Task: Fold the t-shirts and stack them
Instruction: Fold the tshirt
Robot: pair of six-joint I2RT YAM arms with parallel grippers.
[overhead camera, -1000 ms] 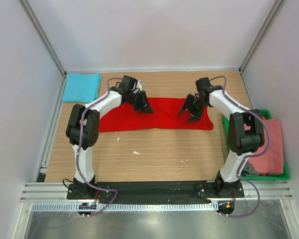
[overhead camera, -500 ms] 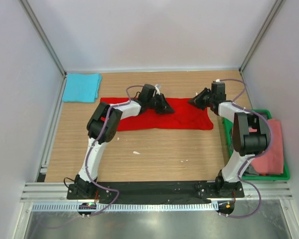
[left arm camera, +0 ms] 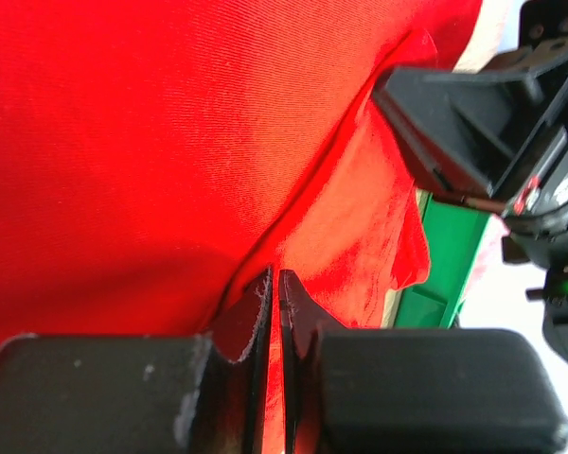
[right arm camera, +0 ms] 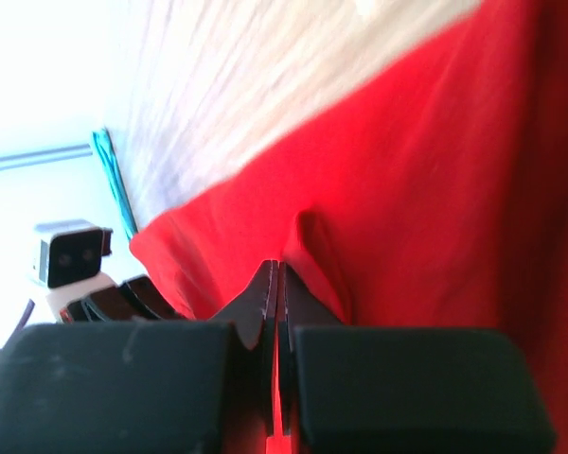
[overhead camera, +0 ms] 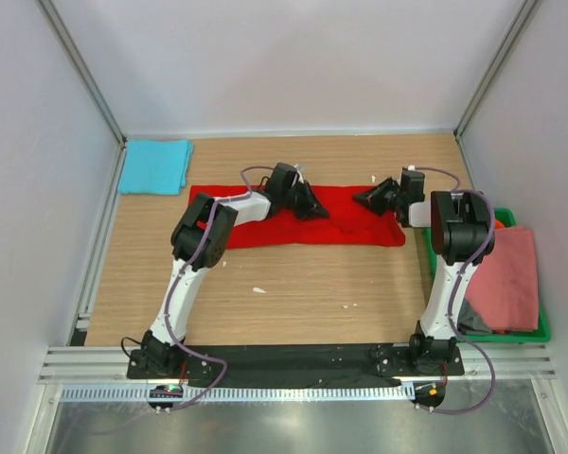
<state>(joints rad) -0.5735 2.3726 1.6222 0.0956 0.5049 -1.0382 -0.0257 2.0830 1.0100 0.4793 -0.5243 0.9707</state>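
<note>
Two pinches on one garment. Red t-shirt spread flat on the far half of the table, lying as a wide band w/ long axis running L–R across the top view and short axis near–far. Can't tell which end is neck and which is hem. Left gripper clenched on a raised ridge of red cloth roughly mid-band, about halfway between the far and near edges. In the wrist view, fingertips all but touching, a thin slip of fabric caught between and a crease running up into them. Right gripper clamped tight too, tips meeting on a small tent of cloth close to the far-right corner. Both arms reaching in low from opposite sides, tips facing each other, near but apart. Prob. held at two spots, one midway across the band and one near the far edge, so that the right-hand portion can be lifted w/ its edge kept straight and laid over for the next fold, rather than dragged in a bunch from one point. Turquoise t-shirt folded and parked at the far-left corner, well apart, likely the base of the stack. Pink t-shirt heaped in the green crate at the right, sth dark under it, presumably waiting their turn.
</note>
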